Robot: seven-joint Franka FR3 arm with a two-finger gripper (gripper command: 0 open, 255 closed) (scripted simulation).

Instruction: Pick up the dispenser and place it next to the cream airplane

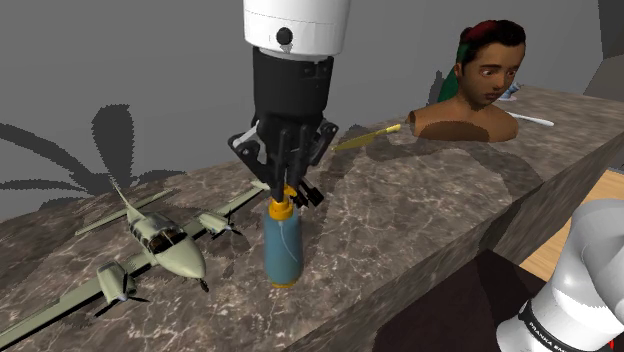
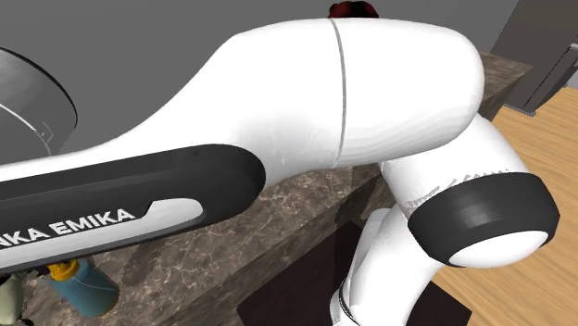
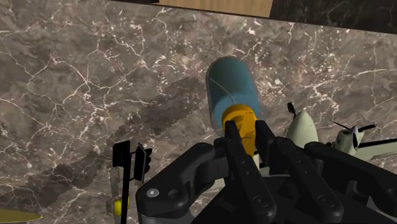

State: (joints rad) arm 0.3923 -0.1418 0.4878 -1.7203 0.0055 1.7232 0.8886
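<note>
Though upright in shoulder view, dispenser [image 1: 283, 245], cap [image 3: 240, 116] tight in wrist-view tool [image 3: 247, 132].

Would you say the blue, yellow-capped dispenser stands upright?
Upright: the blue dispenser stands base-down on the marble counter, yellow cap in the black gripper.

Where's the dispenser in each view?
Shoulder view: dispenser at centre, upright on the counter, right of the airplane, its cap in the gripper.
Second exterior view: bottom-left corner, under the arm.
Wrist view: ahead of the gripper, yellow cap clasped between the fingers, airplane nose beside it.
Shared landmark: the dark veined counter, in all three.
</note>
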